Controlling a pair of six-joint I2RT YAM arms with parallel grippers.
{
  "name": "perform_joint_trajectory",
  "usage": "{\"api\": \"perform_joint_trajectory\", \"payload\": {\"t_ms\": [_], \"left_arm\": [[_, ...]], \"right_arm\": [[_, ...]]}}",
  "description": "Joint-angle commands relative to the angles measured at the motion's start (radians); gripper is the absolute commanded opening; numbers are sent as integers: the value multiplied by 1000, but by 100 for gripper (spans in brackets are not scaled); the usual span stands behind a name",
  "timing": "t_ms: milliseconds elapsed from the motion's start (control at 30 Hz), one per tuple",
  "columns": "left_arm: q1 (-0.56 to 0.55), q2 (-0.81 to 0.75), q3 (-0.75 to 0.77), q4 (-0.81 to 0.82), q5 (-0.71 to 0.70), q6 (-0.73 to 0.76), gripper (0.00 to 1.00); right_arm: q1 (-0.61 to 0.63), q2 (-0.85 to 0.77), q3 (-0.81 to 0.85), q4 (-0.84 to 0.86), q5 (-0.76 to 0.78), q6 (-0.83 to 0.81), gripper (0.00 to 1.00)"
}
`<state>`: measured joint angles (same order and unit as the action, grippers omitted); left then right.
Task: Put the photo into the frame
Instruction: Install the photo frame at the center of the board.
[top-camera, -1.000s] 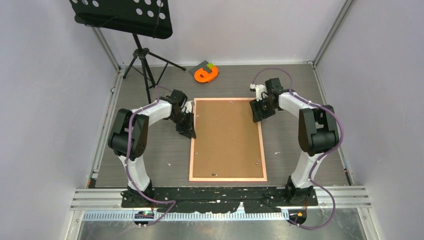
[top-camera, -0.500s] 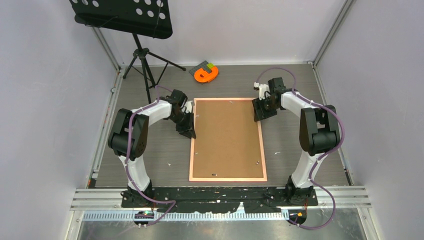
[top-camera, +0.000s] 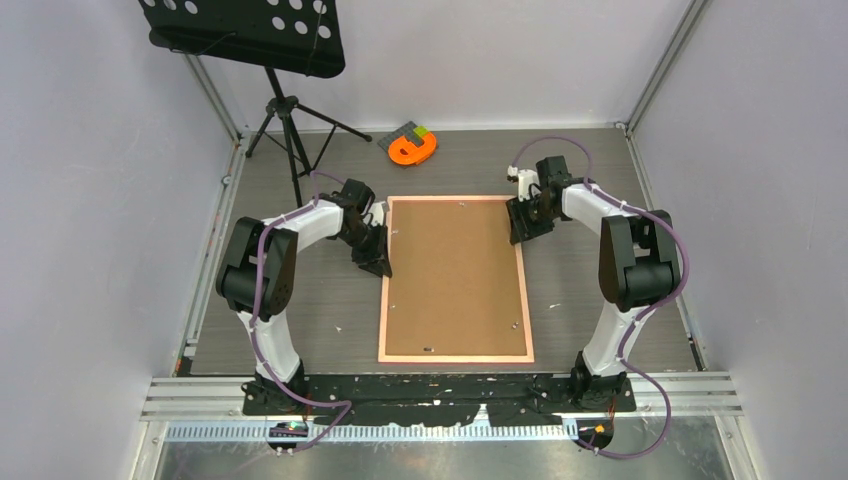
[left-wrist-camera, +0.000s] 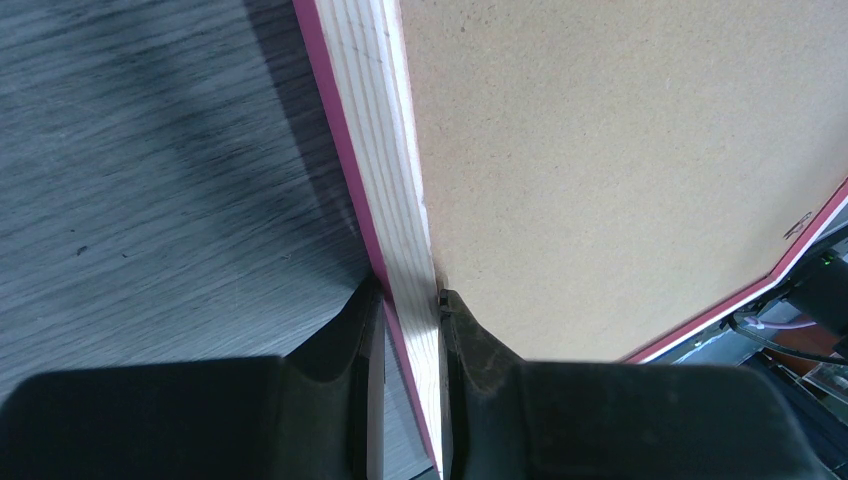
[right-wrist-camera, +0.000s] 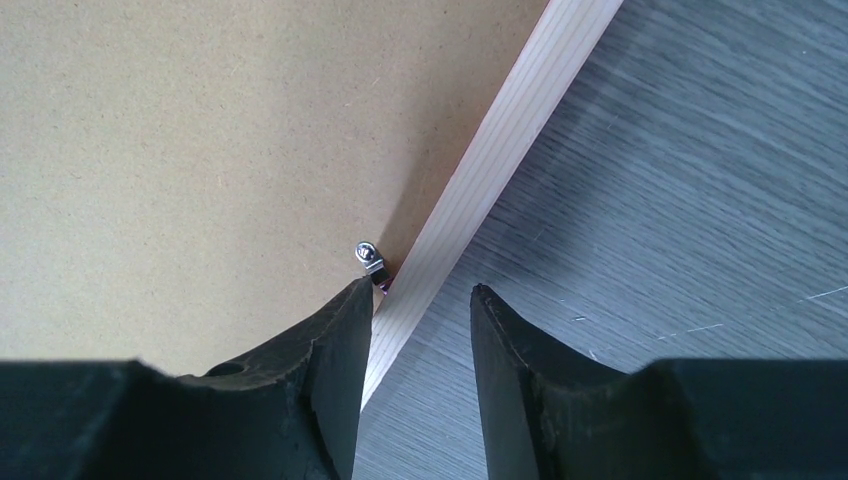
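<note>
One frame (top-camera: 455, 359) flat in the middle of the bench (top-camera: 300, 300), brown board (top-camera: 455, 275) up, left tool (left-wrist-camera: 405, 300) pinching its left edge, right tool (right-wrist-camera: 415, 300) partly wide around its right edge

Black music stand (top-camera: 245, 35) near an orange roll (top-camera: 412, 150)

Right fingers (right-wrist-camera: 330, 350) shifted slightly farther along frame (top-camera: 524, 300) edge.
</note>
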<state>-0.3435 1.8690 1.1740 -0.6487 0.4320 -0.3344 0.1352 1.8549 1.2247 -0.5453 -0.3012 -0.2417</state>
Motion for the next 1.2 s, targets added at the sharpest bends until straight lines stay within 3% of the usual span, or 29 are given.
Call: {"api": "perform_joint_trajectory", "payload": {"t_ms": [0,533,1167], "left_arm": [[6,29,-15,20,-27,32,0],[8,32,-14,18,-23,33,0],[8,36,-14,19,-19,34,0]], "right_arm": [[1,-19,12,15,-17,-10,46],[2,-43,-30,27,-45,-16,48],[1,-2,11,62,24,-5,34]]}}
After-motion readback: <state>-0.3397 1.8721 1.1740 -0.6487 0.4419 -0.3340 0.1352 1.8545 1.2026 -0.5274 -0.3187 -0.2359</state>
